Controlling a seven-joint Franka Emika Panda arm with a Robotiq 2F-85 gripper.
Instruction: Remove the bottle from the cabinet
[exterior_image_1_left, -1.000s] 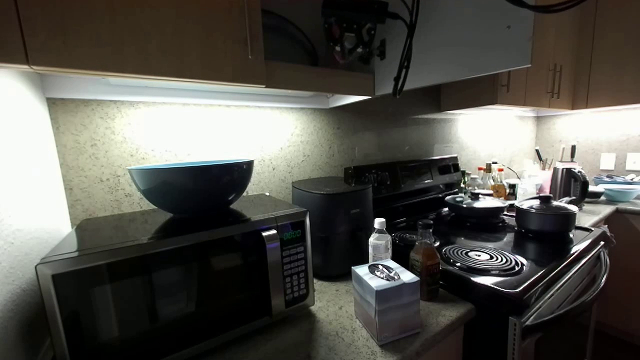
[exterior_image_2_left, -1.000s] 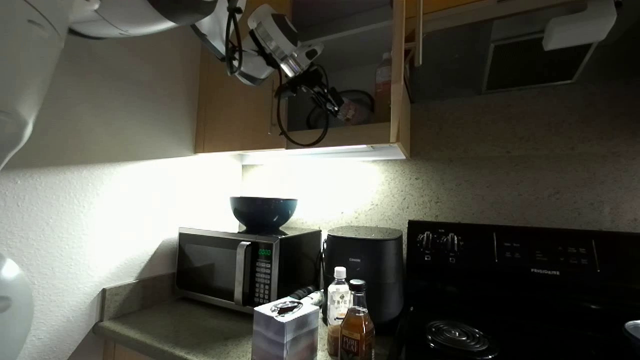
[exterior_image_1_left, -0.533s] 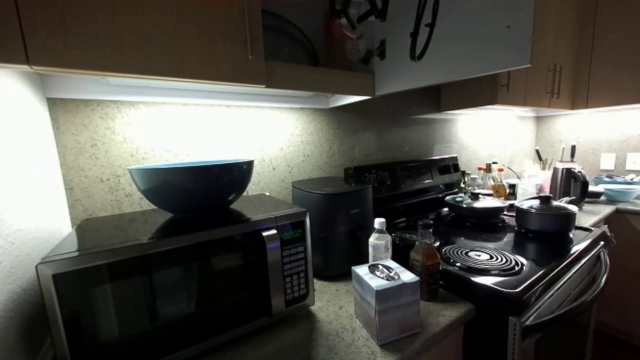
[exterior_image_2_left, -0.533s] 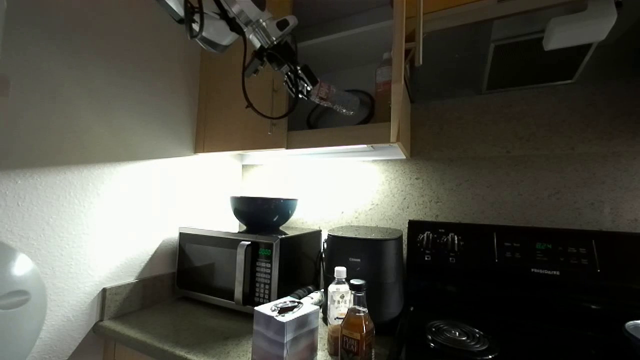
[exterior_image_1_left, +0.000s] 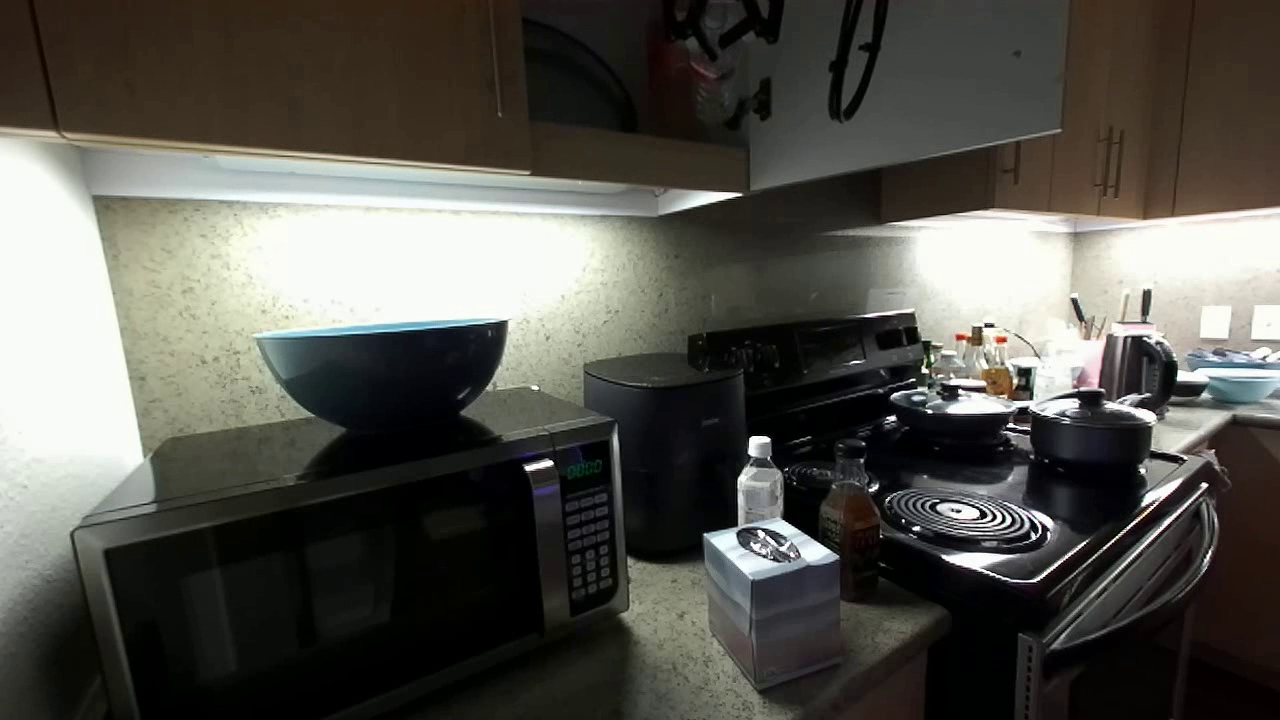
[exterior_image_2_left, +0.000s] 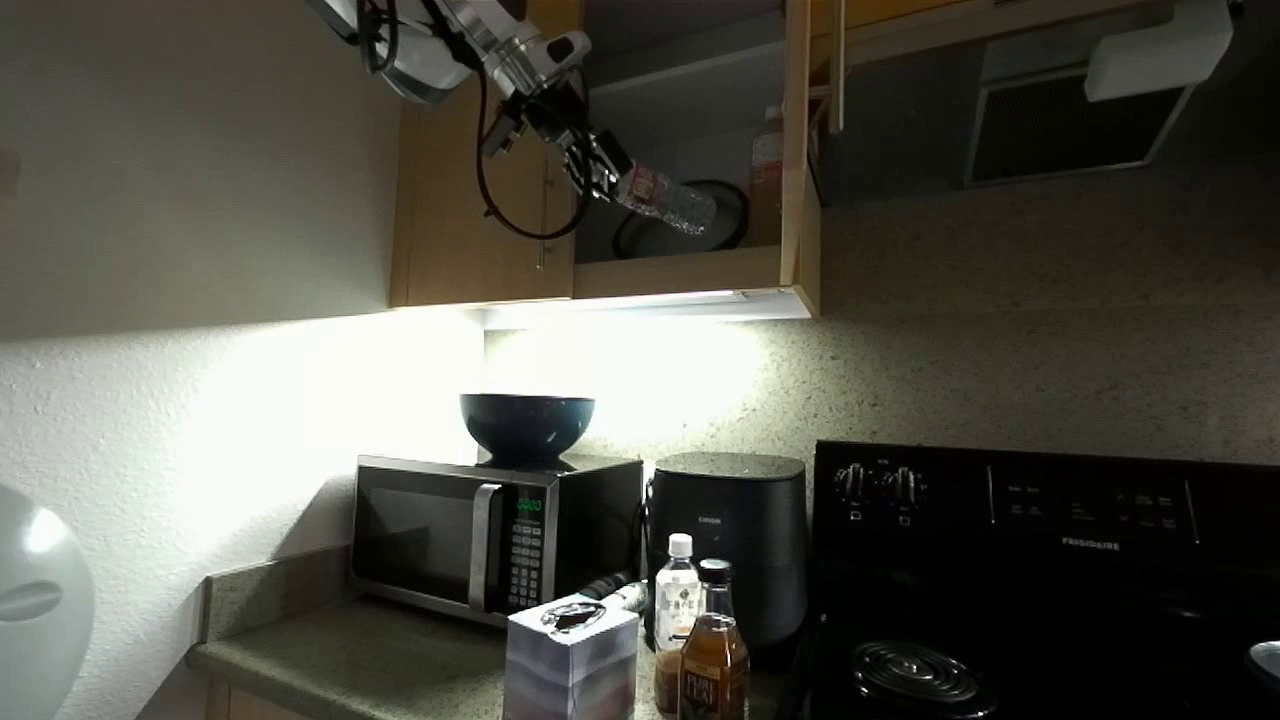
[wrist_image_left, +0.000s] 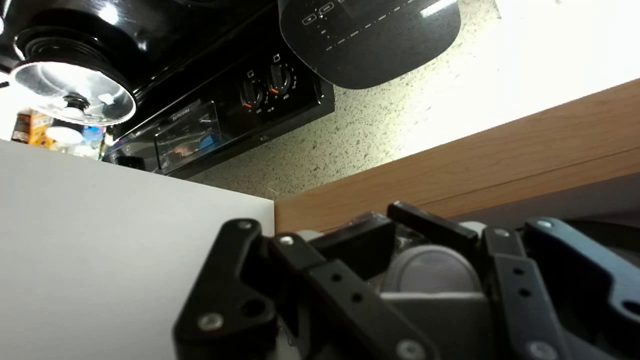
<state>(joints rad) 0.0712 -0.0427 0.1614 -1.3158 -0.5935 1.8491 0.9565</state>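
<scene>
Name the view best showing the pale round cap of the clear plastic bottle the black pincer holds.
The wrist view: the pale round cap faces the camera, lower edge hidden. Both exterior views show only the body of the clear plastic bottle beyond the black pincer, no discernible cap.

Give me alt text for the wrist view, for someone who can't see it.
Black fingers hold a pale-capped bottle at an open wooden cabinet. Its white door fills the lower left; a black stove, bearing a lidded pan, spans the upper left.

Light (exterior_image_2_left: 625, 365) glares on the speckled backsplash (exterior_image_2_left: 905, 395) (and pale wall (exterior_image_2_left: 260, 420)).
</scene>
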